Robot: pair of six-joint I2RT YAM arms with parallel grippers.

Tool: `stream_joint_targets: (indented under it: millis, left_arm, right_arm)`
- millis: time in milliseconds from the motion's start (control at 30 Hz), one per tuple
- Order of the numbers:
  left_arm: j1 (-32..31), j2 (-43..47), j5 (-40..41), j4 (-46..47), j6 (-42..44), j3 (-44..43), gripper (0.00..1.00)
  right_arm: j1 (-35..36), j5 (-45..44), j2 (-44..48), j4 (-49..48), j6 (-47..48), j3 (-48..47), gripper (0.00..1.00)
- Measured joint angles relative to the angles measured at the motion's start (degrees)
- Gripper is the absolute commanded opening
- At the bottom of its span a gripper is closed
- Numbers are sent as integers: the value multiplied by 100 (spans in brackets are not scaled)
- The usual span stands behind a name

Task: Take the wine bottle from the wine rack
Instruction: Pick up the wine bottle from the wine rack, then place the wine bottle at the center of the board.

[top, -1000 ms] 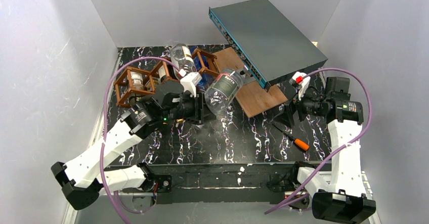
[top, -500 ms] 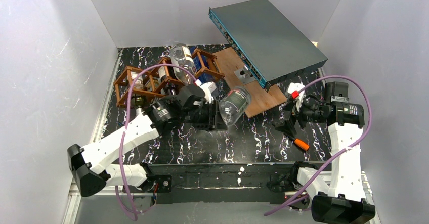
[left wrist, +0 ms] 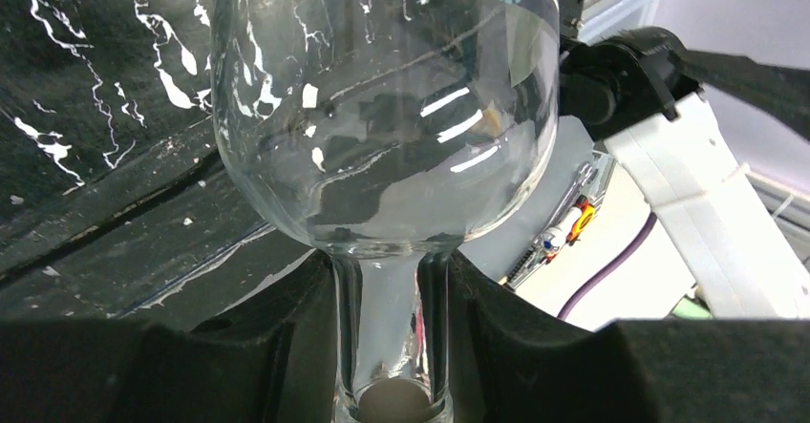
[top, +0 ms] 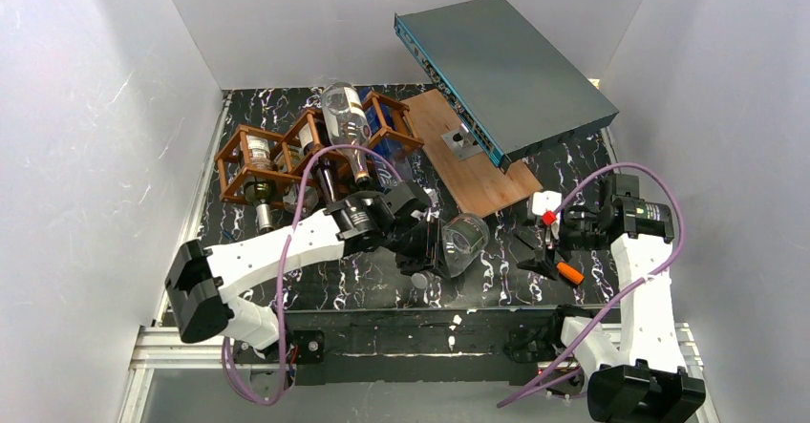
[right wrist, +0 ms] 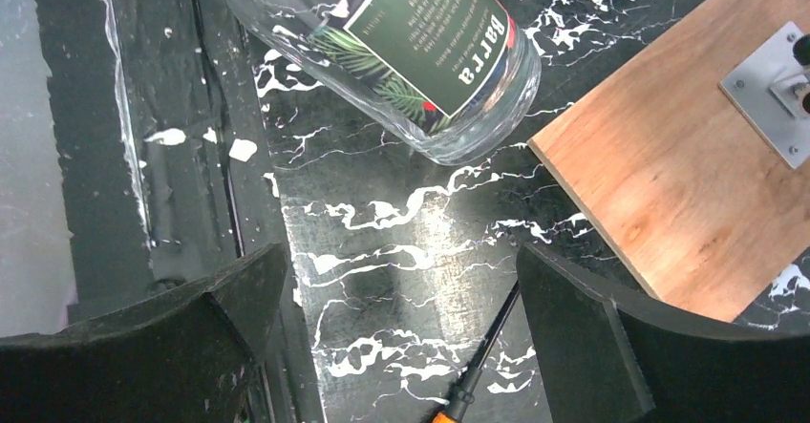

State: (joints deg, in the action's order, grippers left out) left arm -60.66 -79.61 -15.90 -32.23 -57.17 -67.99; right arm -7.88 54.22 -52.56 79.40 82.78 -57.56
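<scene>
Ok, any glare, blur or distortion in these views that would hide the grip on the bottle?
Left wrist: white glare streaks on the wine bottle, and its clear glass warps the marbled table behind it, yet the neck in the left claw reads clearly. Right wrist: sharp, label legible. Top external: evenly lit, crisp.

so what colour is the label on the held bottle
Dark green with white lettering; the wine bottle label shows best in the right wrist view.
</scene>
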Motion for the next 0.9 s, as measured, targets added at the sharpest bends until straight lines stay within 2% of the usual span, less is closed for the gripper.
stream_joint_targets:
  millis: [300, 567, 633, 733, 900]
  left_arm:
    - [-55, -896, -188, 7, -654, -142, 0]
    - [-70, -1333, -433, 79, -931, -614, 0]
    - [-70, -1397, -492, 68, -990, -658, 0]
    - [-70, -1467, -564, 79, -1047, -686, 8]
    - [-70, -1499, -673, 39, -1137, -737, 15]
  right_arm:
    - [2, 293, -44, 74, 1720, 883, 100]
    - [212, 555, -520, 96, 2693, 1329, 100]
    - [354, 557, -651, 11, 2791, 1423, 100]
    - [570, 553, -758, -264, 2736, 1547, 100]
    - [855, 577, -761, -1069, 2127, 1617, 100]
